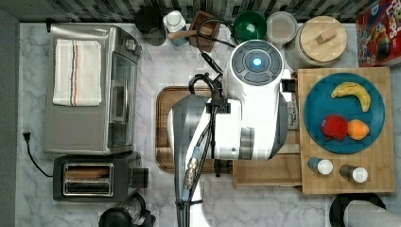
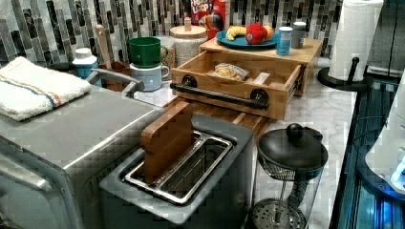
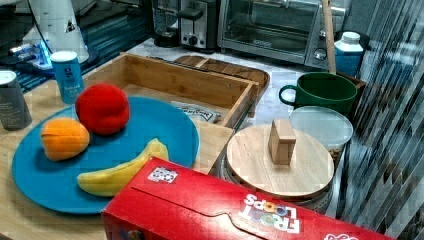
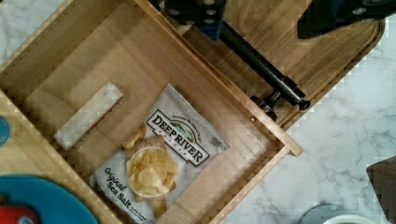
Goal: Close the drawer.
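Sliding on stiff bamboo runners, the light open drawer (image 2: 239,76) should yield to a push on its black handle (image 2: 217,95); claw part open.

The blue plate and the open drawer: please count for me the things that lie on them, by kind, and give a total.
On the blue plate:
Banana: 1
Red fruit: 1
Orange fruit: 1
In the drawer:
Bag of chips: 1
Small pale bar: 1
Total: 5
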Tool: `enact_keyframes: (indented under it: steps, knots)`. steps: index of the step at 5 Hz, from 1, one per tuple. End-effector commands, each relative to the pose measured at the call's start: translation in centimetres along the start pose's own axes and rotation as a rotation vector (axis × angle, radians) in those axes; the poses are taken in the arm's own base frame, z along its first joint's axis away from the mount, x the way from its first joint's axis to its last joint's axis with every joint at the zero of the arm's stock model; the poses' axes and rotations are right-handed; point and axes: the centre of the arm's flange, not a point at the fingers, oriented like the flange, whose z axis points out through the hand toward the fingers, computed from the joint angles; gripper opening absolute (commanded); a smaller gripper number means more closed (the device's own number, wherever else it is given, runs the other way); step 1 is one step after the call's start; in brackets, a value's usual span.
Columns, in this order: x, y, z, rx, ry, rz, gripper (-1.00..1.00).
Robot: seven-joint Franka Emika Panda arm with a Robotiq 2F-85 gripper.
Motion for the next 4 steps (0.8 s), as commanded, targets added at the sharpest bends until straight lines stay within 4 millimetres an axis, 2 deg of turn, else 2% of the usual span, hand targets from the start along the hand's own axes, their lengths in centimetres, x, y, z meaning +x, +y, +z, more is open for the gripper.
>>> enact_keyframes:
  steps: [1, 2, 3, 4]
  knots:
    - [0.1, -0.1, 0.2, -0.002, -0.002, -0.012, -1.00]
    - [0.1, -0.1, 0.2, -0.002, -0.002, -0.012, -1.00]
    - [-1.8, -1.7, 1.1, 0.002, 0.027, -0.072, 1.00]
    - [-4.2, -3.6, 1.8, 0.043, -0.023, -0.134, 1.00]
